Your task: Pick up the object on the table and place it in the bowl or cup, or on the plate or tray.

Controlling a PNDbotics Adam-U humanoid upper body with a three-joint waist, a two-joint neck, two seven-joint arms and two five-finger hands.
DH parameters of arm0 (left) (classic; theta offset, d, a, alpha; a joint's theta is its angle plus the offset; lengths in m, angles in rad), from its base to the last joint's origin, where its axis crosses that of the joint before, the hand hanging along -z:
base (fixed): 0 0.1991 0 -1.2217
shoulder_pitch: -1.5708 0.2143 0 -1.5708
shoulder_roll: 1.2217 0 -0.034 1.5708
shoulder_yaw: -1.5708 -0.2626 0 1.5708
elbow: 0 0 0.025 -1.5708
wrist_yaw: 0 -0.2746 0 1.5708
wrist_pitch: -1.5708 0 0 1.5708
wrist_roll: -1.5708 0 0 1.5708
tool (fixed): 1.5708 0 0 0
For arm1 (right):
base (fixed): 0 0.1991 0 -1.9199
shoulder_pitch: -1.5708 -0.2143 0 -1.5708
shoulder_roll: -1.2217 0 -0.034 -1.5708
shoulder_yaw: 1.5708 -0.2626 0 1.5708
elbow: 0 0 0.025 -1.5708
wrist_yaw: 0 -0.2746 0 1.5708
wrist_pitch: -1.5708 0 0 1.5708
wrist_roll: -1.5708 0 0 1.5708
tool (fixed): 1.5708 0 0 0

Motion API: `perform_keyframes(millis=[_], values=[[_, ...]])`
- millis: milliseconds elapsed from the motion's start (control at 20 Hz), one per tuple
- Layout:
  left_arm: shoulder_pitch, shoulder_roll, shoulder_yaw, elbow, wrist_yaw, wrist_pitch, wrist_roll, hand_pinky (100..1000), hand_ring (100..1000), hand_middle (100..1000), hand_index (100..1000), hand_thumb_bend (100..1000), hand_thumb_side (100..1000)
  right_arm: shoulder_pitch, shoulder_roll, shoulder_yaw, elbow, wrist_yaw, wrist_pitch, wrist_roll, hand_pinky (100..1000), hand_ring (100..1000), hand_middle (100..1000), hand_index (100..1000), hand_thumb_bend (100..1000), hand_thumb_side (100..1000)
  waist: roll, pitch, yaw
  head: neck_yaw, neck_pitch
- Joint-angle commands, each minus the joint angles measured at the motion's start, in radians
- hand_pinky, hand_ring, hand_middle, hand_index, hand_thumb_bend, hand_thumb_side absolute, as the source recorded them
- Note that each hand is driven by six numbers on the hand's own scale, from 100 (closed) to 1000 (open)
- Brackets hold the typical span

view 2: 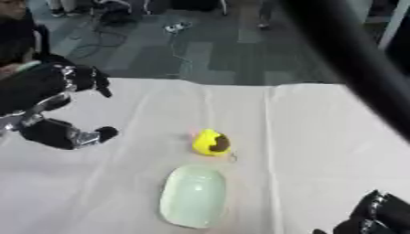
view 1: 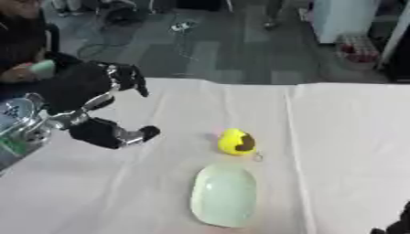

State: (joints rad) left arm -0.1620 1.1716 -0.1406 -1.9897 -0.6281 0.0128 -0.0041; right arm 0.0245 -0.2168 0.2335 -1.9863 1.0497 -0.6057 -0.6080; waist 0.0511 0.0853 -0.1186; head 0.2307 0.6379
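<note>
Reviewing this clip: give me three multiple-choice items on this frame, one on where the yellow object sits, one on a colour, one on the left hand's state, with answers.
1. Where is the yellow object?
A. on the plate
B. on the table, just beyond the plate
C. in the left hand

2. What colour is the plate?
A. pale green
B. red
C. black

3. What is the left hand doing?
A. gripping the yellow object
B. pressing on the plate
C. open and holding nothing

Answers: 1 B, it lies on the cloth past the plate's far end. 2 A, its surface is pale green. 3 C, its fingers are spread, well left of the object.
</note>
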Motion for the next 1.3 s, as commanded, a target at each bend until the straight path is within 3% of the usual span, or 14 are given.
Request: perform_keyframes(millis=[50, 500, 850, 1300], values=[[-0.021, 0.053, 0.008, -0.01, -0.031, -0.013, -0.031, 652, 688, 701, 711, 379, 928, -0.021, -0.018, -0.005, -0.014, -0.023, -0.301, -0.299, 314, 307, 240, 373, 290, 577, 0.002, -0.001, -0.008, 0.013, -0.011], [-0.02, 0.065, 0.016, -0.01, -0.109, -0.086, -0.091, 668, 714, 702, 710, 379, 925, -0.118, -0.048, -0.038, -0.014, -0.126, -0.301, -0.299, 310, 310, 256, 396, 298, 597, 0.022, 0.068, -0.073, 0.026, -0.064], [-0.025, 0.06, 0.034, -0.01, -0.145, -0.077, -0.09, 668, 715, 701, 710, 379, 924, -0.189, -0.06, -0.04, -0.014, -0.174, -0.301, -0.299, 307, 312, 262, 403, 294, 607, 0.044, 0.125, -0.125, 0.041, -0.107], [-0.024, 0.055, 0.054, -0.01, -0.187, -0.056, -0.095, 674, 724, 701, 709, 389, 909, -0.266, -0.088, -0.055, -0.014, -0.241, -0.301, -0.299, 305, 315, 273, 419, 280, 619, 0.074, 0.181, -0.173, 0.104, -0.155]])
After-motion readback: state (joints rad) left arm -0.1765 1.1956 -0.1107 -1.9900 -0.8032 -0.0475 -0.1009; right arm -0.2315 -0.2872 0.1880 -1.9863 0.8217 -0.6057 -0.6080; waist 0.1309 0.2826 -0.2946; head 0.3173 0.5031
